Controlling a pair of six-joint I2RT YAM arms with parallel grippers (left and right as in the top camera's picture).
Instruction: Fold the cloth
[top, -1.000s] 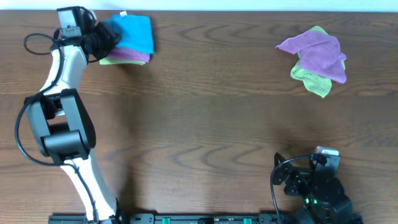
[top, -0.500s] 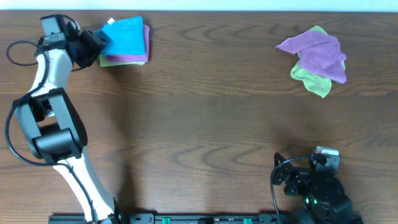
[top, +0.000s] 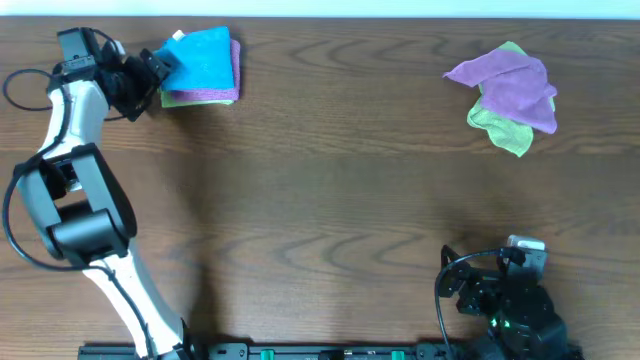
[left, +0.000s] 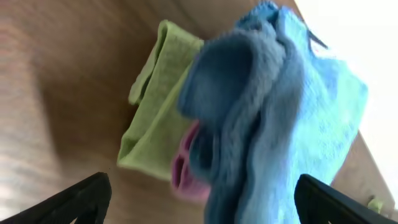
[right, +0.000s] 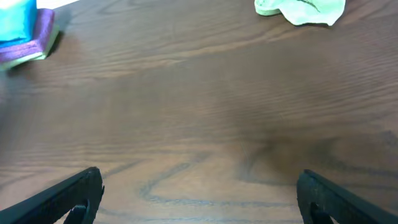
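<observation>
The cloth (top: 207, 55) is the bright blue one. It lies folded at the far left of the counter (top: 330, 180). It sits on top of a small stack. A small white tag (top: 179, 35) pokes out at its far left corner. Under it is a folded purple cloth (top: 233, 85), which shows along the right side and the near side. Under that is a folded light green cloth (top: 175, 100), which peeks out at the near left.

In my left wrist view the blue cloth (left: 292, 118) looks thick and puffy, and its near edge bulges up. The green one (left: 155, 118) lies flat under it, and a bit of the purple one (left: 183, 168) shows between them.

My left hand (top: 150, 72) is just beside the left edge of the stack and points at it. Its fingers (left: 81, 199) are spread wide apart. They are not pinching anything. I cannot tell if they touch the stack.

Far off, at the far right of the counter, there is a loose heap. A crumpled purple cloth (top: 510, 85) lies on top of a crumpled light green cloth (top: 505, 135).

My right hand (right: 205, 193) is at the near right edge of the counter, well apart from both piles. Its fingers are wide open too, and it holds nothing. I see only bare brown wood between them.
</observation>
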